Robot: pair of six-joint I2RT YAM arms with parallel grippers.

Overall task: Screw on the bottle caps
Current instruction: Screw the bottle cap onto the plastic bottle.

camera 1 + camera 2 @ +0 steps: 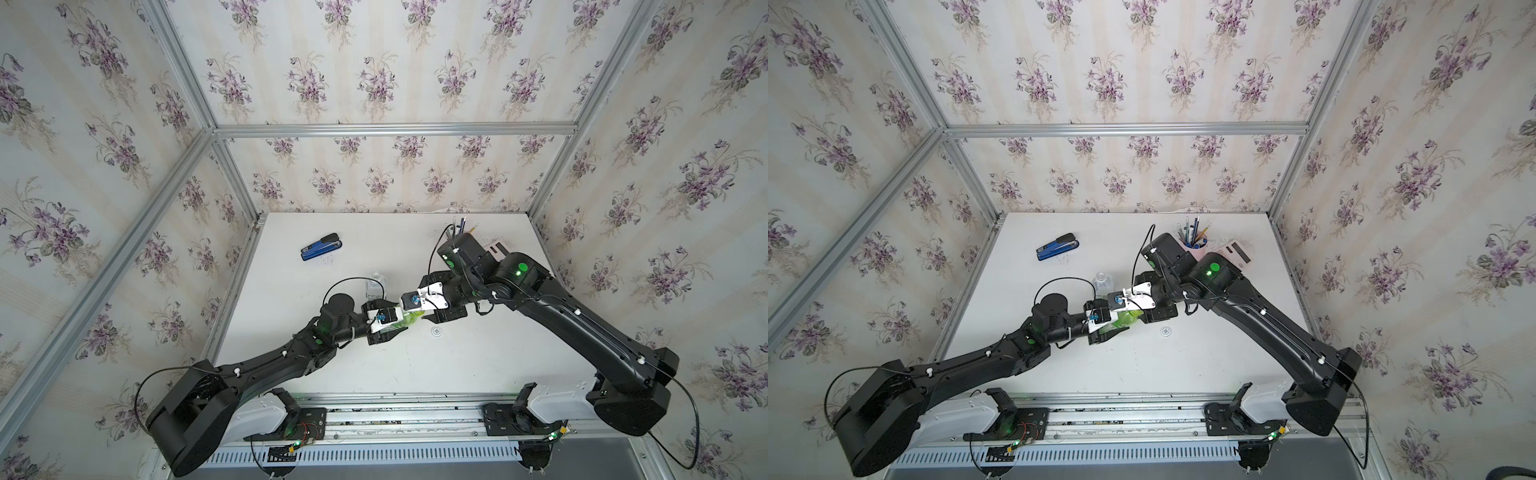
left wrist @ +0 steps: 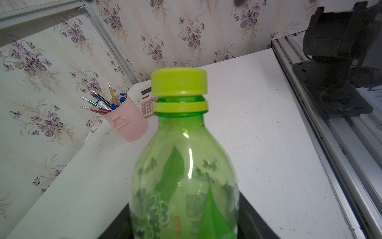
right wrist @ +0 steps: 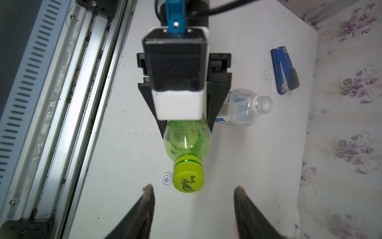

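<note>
My left gripper [image 2: 184,224] is shut on the body of the translucent green bottle [image 2: 184,175], holding it above the table in both top views [image 1: 409,321]. The yellow-green cap [image 2: 179,81] sits on its neck, with a narrow band of green neck showing above the collar ring. My right gripper [image 3: 193,188] is open, its fingers well apart and clear of that cap [image 3: 188,180]. The white cap [image 3: 166,180] with a dark printed mark lies loose on the table [image 1: 435,331]. The clear labelled bottle [image 3: 241,109] [image 1: 376,284] stands uncapped behind the left gripper.
A blue stapler [image 1: 321,247] lies at the back left of the white table [image 1: 478,365]. A pink cup of pens [image 1: 1194,245] and a calculator [image 1: 1235,251] stand at the back right, behind the right arm. A metal rail [image 1: 395,415] runs along the front edge.
</note>
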